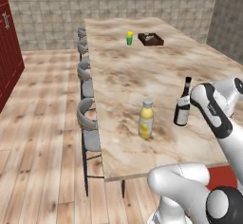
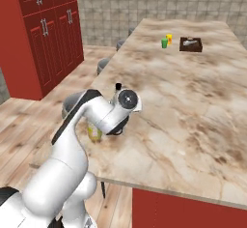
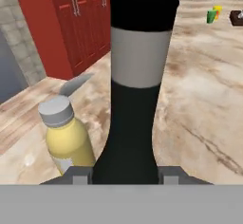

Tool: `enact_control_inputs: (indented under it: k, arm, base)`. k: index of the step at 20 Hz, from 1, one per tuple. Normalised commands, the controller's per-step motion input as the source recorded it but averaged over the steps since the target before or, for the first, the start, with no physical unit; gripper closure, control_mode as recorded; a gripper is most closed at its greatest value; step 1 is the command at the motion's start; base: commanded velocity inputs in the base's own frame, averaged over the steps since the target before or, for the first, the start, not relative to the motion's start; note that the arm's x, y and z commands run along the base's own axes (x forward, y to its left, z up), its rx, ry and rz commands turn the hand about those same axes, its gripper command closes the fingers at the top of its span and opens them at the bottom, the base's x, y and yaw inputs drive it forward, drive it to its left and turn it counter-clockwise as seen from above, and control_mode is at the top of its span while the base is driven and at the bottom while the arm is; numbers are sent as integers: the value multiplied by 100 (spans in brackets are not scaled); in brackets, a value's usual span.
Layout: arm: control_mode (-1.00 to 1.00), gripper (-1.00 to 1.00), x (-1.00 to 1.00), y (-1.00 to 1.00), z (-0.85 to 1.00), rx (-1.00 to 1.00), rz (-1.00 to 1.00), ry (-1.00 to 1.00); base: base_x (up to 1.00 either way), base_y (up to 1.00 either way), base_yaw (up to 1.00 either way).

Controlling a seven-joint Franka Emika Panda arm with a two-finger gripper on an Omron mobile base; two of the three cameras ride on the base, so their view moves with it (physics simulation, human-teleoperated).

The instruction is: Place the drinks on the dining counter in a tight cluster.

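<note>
No readable text, brand, number or sign appears anywhere. The wine bottle (image 3: 140, 57) carries a plain pale band, and the juice bottle (image 1: 146, 119) bears a label with a fruit picture.

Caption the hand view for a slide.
Gripper closed around the dark wine bottle on the dining counter, yellow juice bottle standing close beside it.

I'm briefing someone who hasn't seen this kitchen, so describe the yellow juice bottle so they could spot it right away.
Start at the long marble dining counter lined with grey stools and go to its near end. The juice bottle stands upright there, just left of the dark wine bottle. It is the stout yellow one with a pale cap; its neighbour is taller, dark and slim-necked.
</note>
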Motion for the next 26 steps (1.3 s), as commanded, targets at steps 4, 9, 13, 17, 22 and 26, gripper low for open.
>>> enact_control_inputs:
  k: [4, 9, 13, 17, 22, 26]
  arm:
    - [-100, 100, 53, 3, -19, 0, 48, 4]
    - [-100, 100, 11, -5, 0, 0, 36, 0]
    - [-100, 100, 0, 3, -8, 0, 21, -1]
    - [-100, 100, -6, 22, -22, 0, 9, -5]
    - [-100, 100, -6, 24, -44, 0, 5, -2]
    - [-100, 100, 0, 18, -30, 0, 2, 0]
  base:
    - [0, 0, 0]
    - [0, 0, 0]
    - [0, 0, 0]
    - [0, 0, 0]
    - [0, 0, 0]
    - [0, 0, 0]
